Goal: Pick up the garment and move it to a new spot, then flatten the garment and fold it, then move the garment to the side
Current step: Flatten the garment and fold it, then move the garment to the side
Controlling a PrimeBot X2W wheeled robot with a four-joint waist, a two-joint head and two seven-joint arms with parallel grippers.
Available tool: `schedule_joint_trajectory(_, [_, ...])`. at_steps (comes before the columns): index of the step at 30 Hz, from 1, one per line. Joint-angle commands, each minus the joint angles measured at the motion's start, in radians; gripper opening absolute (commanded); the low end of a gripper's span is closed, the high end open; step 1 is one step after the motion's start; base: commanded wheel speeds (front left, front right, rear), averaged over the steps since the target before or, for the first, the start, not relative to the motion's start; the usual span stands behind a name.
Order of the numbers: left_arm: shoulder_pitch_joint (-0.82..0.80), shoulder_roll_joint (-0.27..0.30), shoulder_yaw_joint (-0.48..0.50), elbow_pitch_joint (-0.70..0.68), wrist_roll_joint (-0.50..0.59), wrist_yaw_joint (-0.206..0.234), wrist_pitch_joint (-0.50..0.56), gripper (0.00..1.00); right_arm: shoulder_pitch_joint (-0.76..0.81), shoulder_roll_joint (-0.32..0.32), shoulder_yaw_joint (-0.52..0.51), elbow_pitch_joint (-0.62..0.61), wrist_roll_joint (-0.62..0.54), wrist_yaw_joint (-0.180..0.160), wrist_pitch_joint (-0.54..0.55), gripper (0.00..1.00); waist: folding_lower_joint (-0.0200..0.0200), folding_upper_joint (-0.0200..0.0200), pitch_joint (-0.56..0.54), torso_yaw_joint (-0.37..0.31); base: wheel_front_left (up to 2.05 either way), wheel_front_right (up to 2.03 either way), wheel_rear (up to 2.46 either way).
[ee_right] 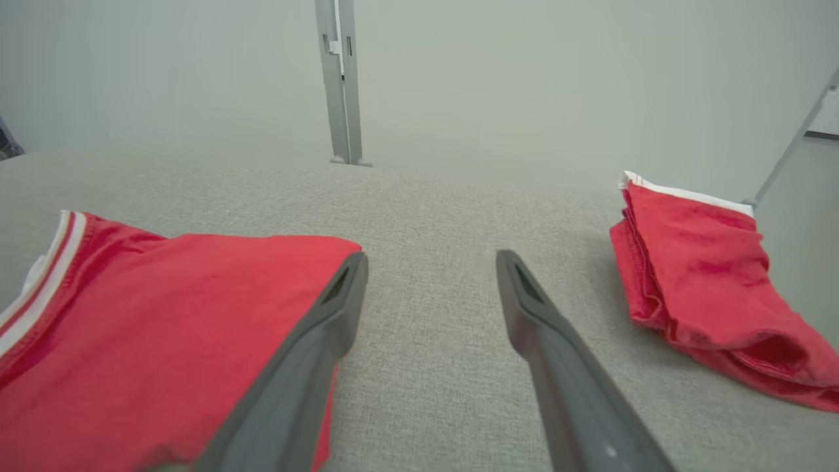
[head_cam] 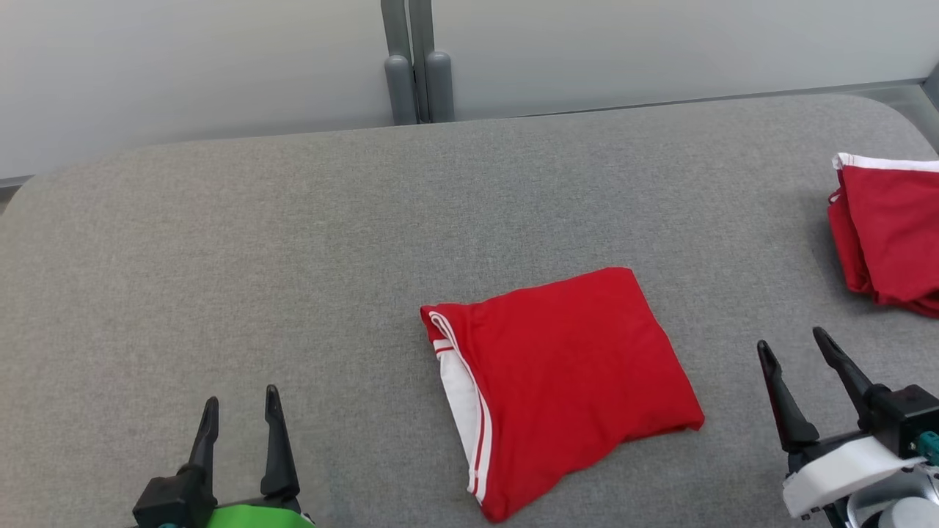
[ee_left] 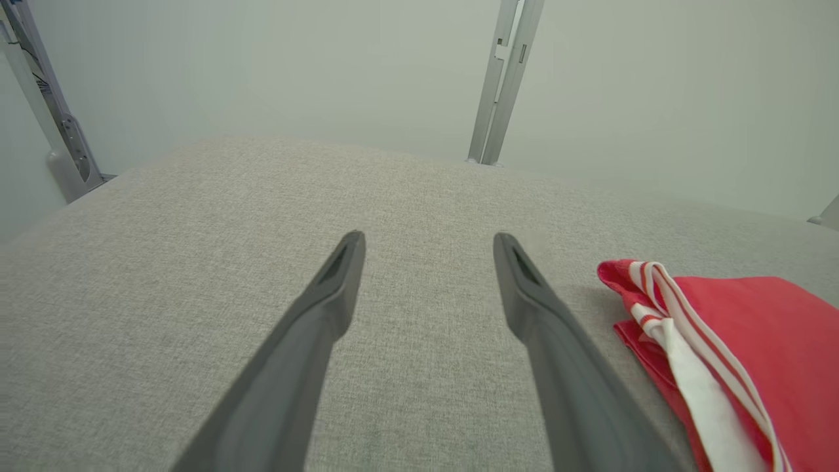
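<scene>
A red garment [head_cam: 565, 381] with white stripes lies folded into a rough rectangle on the grey padded table [head_cam: 220, 257], a little right of centre and near the front. Its striped edge [ee_left: 662, 308] faces left. My left gripper [head_cam: 242, 411] stands open at the lower left, well apart from the cloth, nothing between its fingers [ee_left: 328, 308]. My right gripper [head_cam: 796, 348] stands open at the lower right, just off the garment's right edge [ee_right: 164, 328], holding nothing.
A second red garment [head_cam: 891, 227], folded with a white hem, lies at the table's right edge [ee_right: 695, 262]. Grey upright posts [head_cam: 418, 66] stand behind the table's far edge against a pale wall. Bare grey surface stretches across the left half.
</scene>
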Motion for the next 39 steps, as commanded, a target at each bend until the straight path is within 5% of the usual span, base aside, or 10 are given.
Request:
schedule_joint_trajectory(1, [0.017, 0.003, 0.01, 0.007, 0.014, -0.006, -0.005, 1.0, 0.018, 0.006, -0.016, 0.007, -0.003, -0.001, -0.002, 1.0, 0.0, 0.0, -0.004, 0.008, 0.0, 0.0, 0.0])
schedule_joint_trajectory(14, [0.023, 0.003, 0.028, 0.018, 0.01, -0.018, -0.005, 1.0, 0.016, 0.04, -0.017, 0.031, 0.002, -0.001, -0.002, 1.0, 0.0, 0.0, -0.012, 0.042, 0.0, 0.0, 0.0])
schedule_joint_trajectory(18, [0.018, 0.003, 0.024, 0.016, 0.006, -0.014, -0.005, 1.0, -0.004, 0.044, -0.007, 0.046, 0.073, -0.001, -0.002, 1.0, 0.0, 0.0, -0.007, 0.044, 0.0, 0.0, 0.0])
schedule_joint_trajectory(21, [0.006, 0.003, 0.017, 0.014, 0.007, -0.012, -0.005, 1.0, -0.049, -0.012, 0.064, 0.091, 0.19, -0.001, 0.002, 1.0, 0.0, 0.0, 0.005, 0.045, 0.0, 0.0, 0.0])
schedule_joint_trajectory(24, [-0.006, 0.003, 0.01, 0.02, 0.0, -0.016, -0.004, 1.0, -0.15, -0.108, 0.166, 0.06, 0.402, 0.0, 0.19, 1.0, 0.0, 0.0, 0.027, 0.05, 0.0, 0.0, 0.0])
schedule_joint_trajectory(30, [-0.022, 0.003, -0.02, 0.027, -0.015, -0.007, -0.005, 1.0, -0.232, -0.228, 0.221, 0.005, 0.588, -0.001, 0.481, 1.0, 0.0, 0.0, 0.055, 0.086, 0.0, 0.0, 0.0])
schedule_joint_trajectory(39, [-0.037, 0.003, -0.047, 0.026, -0.029, 0.004, -0.005, 1.0, -0.306, -0.177, 0.274, 0.182, 0.611, 0.0, 0.644, 1.0, 0.0, 0.0, 0.083, 0.129, 0.0, 0.0, 0.0])
